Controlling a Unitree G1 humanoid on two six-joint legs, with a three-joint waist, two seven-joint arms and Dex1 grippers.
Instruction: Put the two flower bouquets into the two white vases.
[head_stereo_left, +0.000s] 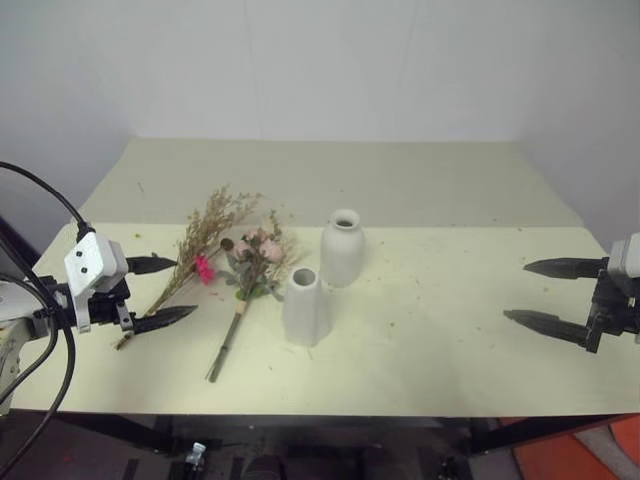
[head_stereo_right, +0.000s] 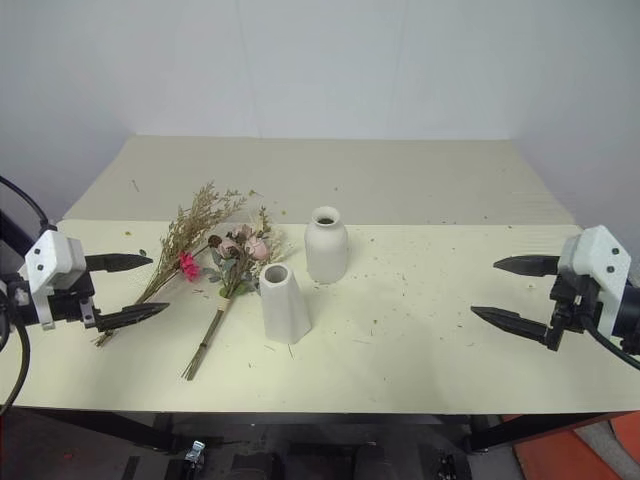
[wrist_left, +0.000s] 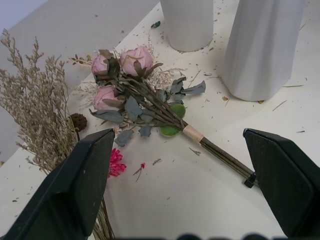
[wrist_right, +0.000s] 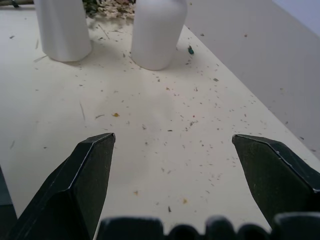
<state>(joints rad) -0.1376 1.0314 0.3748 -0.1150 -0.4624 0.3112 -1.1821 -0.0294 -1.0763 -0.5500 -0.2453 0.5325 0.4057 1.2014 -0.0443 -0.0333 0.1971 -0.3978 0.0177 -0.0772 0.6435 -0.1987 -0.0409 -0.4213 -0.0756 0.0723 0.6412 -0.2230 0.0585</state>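
Left gripper, fingers spread and empty, hangs just beside the grass bouquet; the rose bouquet lies next inward, stems toward the table's near edge. Beyond stand both vases, apparently empty; the right gripper, likewise spread, is well apart.

Both white vases cut off by the frame edge in the wrist views: the rounded vase and the tapered vase shown as lower bodies only, necks and mouths out of view. Stem ends of the grass bouquet hidden behind the left gripper at 9 o'clock on the table. Loose specks scattered over the tabletop too small to identify. Rose bouquet stems partly covered by a gripper finger.
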